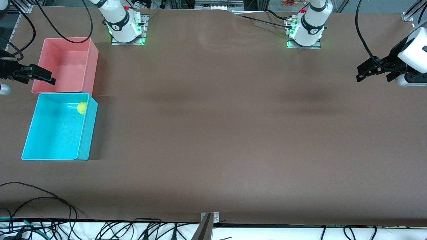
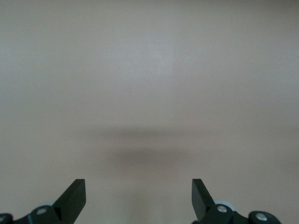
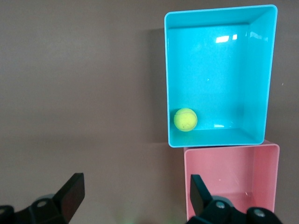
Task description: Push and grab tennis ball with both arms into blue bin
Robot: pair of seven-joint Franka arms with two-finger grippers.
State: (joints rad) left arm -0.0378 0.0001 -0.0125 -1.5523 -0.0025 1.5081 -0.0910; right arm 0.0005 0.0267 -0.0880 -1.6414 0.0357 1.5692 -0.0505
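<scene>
The tennis ball [image 1: 81, 107] lies inside the blue bin [image 1: 87, 140], in the corner next to the pink bin. It also shows in the right wrist view [image 3: 185, 119], inside the blue bin [image 3: 218, 138]. My right gripper [image 1: 46, 77] is open and empty, up in the air over the pink bin's outer edge at the right arm's end of the table. In its own view the right gripper [image 3: 135, 189] holds nothing. My left gripper [image 1: 359, 74] is open and empty over bare table at the left arm's end. The left wrist view shows the left gripper [image 2: 138, 189] over plain tabletop.
A pink bin [image 1: 91, 63] of like size stands empty, touching the blue bin and farther from the front camera; it also shows in the right wrist view [image 3: 267, 161]. Loose black cables [image 1: 40, 196] lie along the table's front edge.
</scene>
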